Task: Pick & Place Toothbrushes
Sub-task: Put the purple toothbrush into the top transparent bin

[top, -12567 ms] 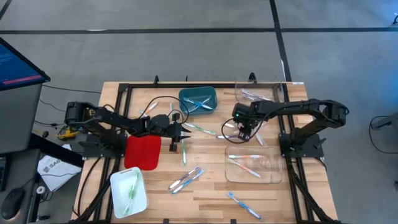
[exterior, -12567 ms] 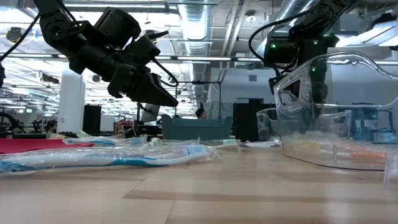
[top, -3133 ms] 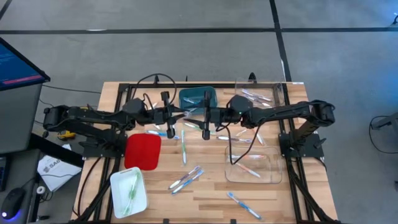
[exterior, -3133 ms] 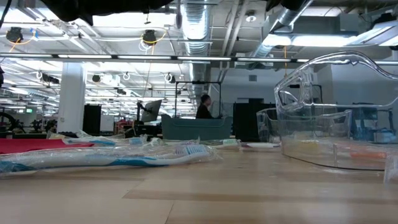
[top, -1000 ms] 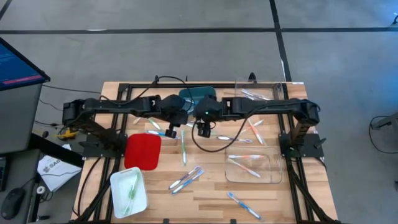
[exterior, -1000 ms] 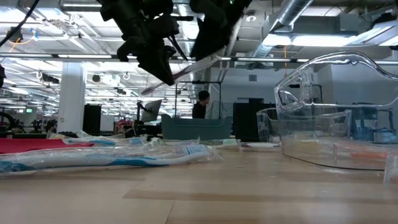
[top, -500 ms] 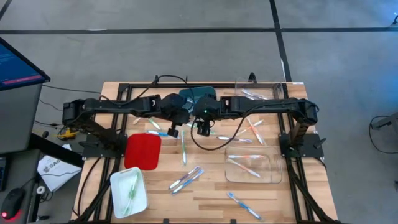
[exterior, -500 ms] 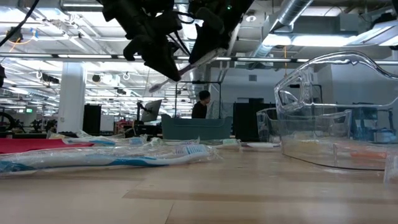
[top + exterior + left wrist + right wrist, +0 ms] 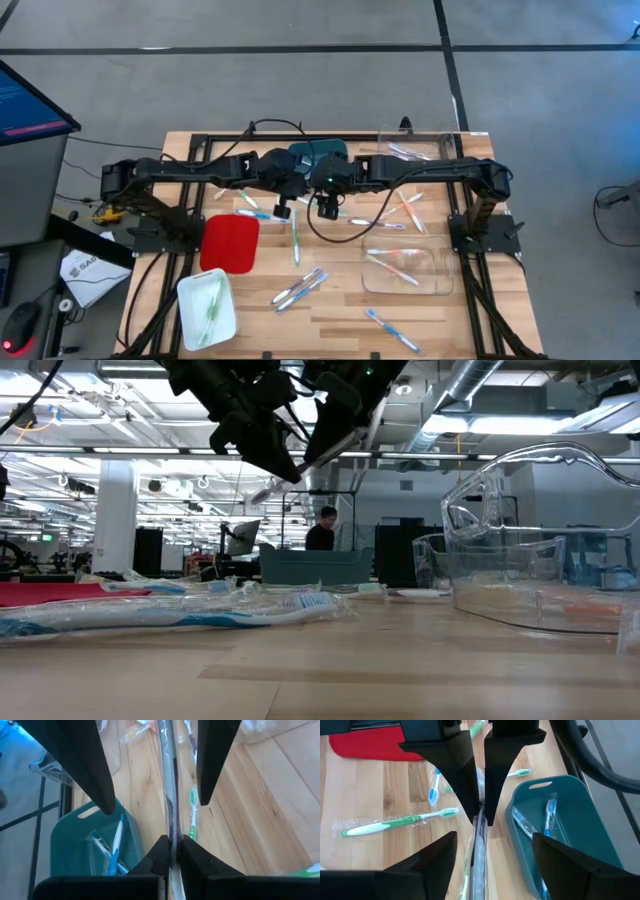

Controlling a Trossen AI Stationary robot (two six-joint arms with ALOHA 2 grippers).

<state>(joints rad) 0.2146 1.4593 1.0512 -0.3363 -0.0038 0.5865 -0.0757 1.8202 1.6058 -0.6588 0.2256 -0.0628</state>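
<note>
**A:** Which containers stand on the desk (image 9: 340, 320), from the left side?

**B:** At the near left is a white bin (image 9: 190, 290) with green toothbrushes (image 9: 211, 305) in it. Just behind it lies a flat red tray (image 9: 229, 244). At the far middle stands a teal bin (image 9: 570, 810), partly under the arms, and it holds blue toothbrushes (image 9: 547, 817) in clear wrap. On the right is a clear tub (image 9: 432, 280) with a pale toothbrush (image 9: 395, 265) lying across it. Behind it, at the far edge, a second clear tub (image 9: 440, 148) holds a few more brushes (image 9: 408, 153).

**A:** And the brush that is handled now?

**B:** It is a wrapped toothbrush (image 9: 168, 795), up in the air just in front of the teal bin, between the two arms. The left end effector (image 9: 170, 842) is clamped on one end of it. The right end effector (image 9: 494, 837) faces it from the other side. Its fingers (image 9: 95, 770) are spread apart, one on each side of the free end, and they do not touch it.

**A:** How does it point?

**B:** Its long axis runs from the left arm to the right arm, across the desk. In the low view it is tilted, not level. Which end carries the bristles I cannot tell.

**A:** Others on the desk?

**B:** A loose green toothbrush (image 9: 295, 240) lies near the red tray, with its long axis from near to far.
</note>
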